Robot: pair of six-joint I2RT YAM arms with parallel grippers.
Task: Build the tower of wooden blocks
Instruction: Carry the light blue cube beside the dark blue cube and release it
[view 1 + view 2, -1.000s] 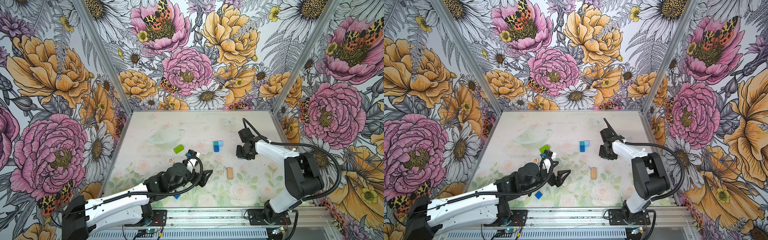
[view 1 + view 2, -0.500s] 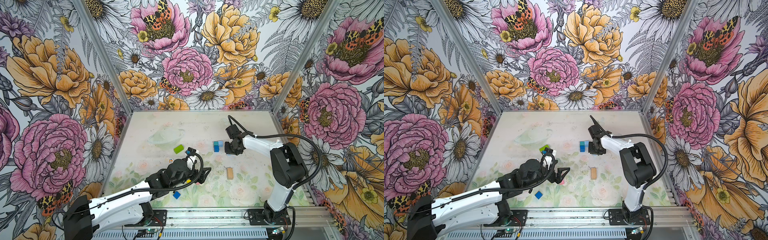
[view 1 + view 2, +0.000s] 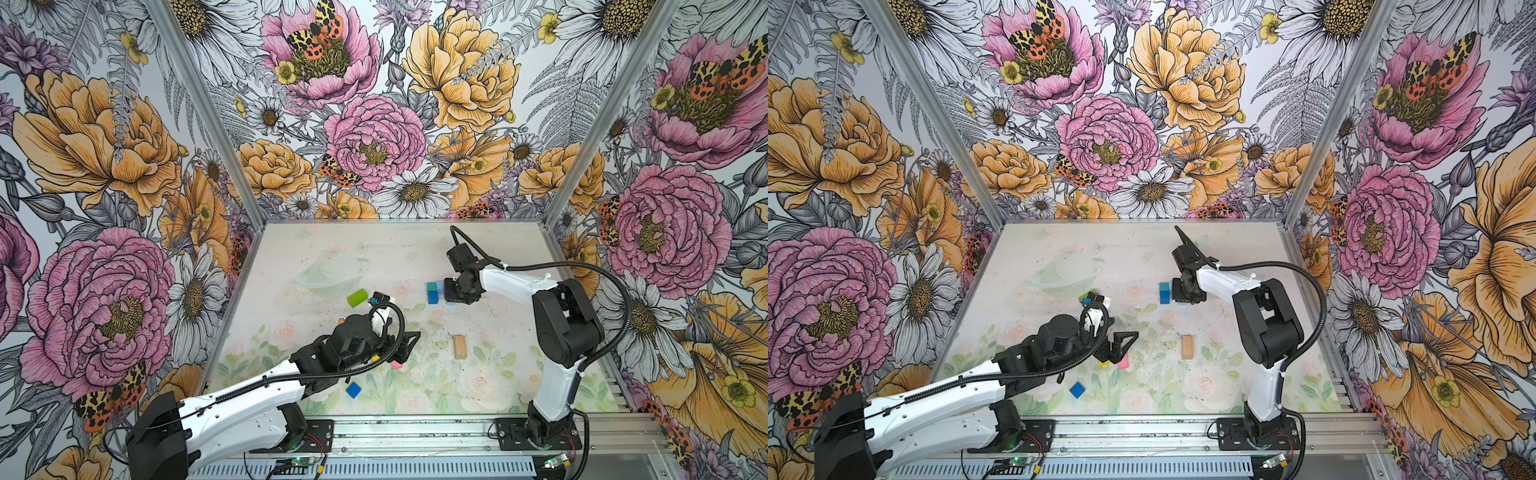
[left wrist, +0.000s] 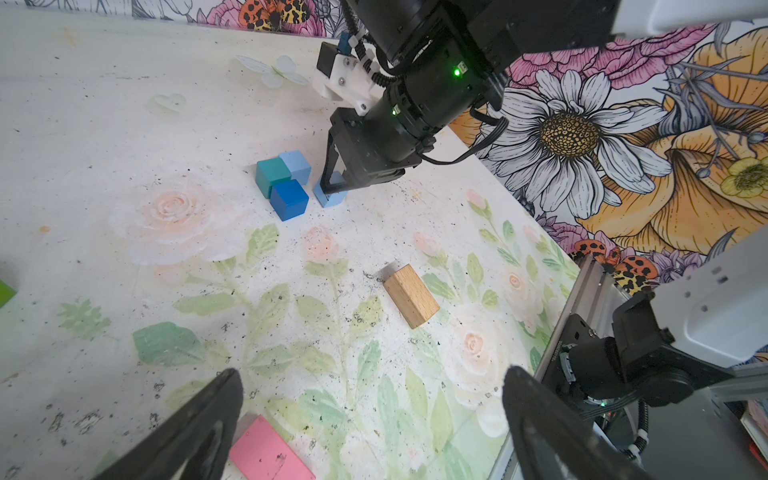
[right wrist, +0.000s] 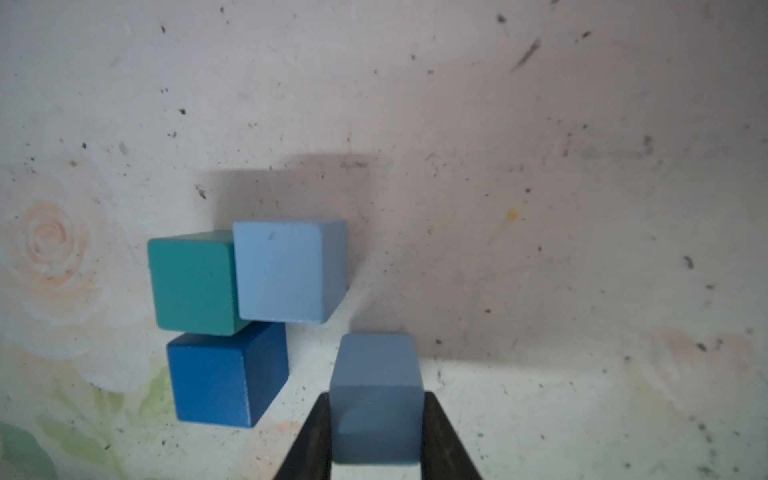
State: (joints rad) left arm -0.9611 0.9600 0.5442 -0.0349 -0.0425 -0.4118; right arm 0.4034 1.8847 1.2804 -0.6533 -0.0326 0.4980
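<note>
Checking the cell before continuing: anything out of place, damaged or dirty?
Nothing spilled or broken. The white floral table mat is peppered with dark specks and scuffs, and the pink wooden brick shows dark scratch marks.

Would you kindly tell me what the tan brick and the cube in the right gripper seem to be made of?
The tan brick looks like bare, unpainted wood: grain lines show on its faces. The light blue cube in the right gripper is probably wood under matte paint; no grain shows, so that is less certain.
</note>
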